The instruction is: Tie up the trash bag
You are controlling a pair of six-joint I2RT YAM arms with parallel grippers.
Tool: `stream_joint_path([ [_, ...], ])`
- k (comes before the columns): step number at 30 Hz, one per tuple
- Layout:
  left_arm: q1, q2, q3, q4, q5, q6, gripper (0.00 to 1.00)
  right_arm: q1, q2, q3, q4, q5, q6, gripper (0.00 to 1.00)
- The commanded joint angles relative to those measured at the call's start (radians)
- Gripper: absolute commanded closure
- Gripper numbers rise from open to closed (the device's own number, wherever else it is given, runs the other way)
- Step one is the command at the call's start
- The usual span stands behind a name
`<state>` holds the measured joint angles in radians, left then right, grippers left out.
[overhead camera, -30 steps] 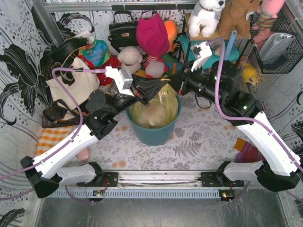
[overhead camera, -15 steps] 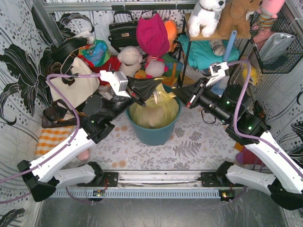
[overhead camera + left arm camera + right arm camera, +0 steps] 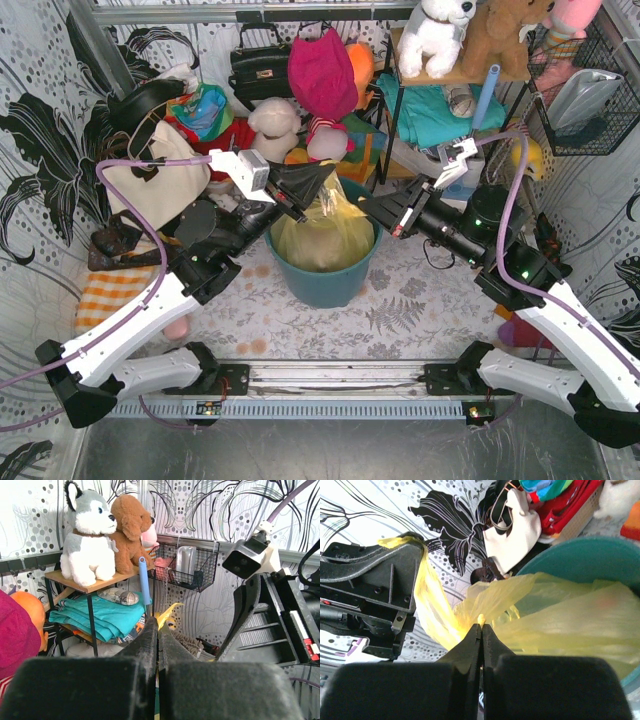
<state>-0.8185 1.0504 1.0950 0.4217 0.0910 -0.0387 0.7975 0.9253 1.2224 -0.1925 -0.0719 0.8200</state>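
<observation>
**Q:** How many grippers grip plastic?

**A:** Two. My left gripper (image 3: 158,626) is pressed closed on one yellow tail. My right gripper (image 3: 481,628) is pinched closed on a second fold.

**Q:** And the trash bag (image 3: 322,238)?

**A:** One, seated in the one teal bin (image 3: 330,287) between my arms, its top stretched to both fingertips. Beyond, one shelf (image 3: 95,586) bears a husky plush (image 3: 87,537) and a brown plush (image 3: 131,527).

Trash bag (image 3: 322,238) in bin (image 3: 328,287) on table (image 3: 410,305)
</observation>
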Motion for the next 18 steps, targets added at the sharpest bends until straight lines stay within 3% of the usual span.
stream_joint_path([
  [1, -0.004, -0.012, -0.011, 0.026, -0.031, 0.024, 1.0, 0.008, -0.04, -0.009, -0.034, -0.032, 0.069, 1.0],
  [18, 0.002, 0.013, -0.002, 0.007, -0.088, 0.018, 1.0, 0.1, 0.03, -0.077, 0.083, -0.169, 0.154, 1.0],
])
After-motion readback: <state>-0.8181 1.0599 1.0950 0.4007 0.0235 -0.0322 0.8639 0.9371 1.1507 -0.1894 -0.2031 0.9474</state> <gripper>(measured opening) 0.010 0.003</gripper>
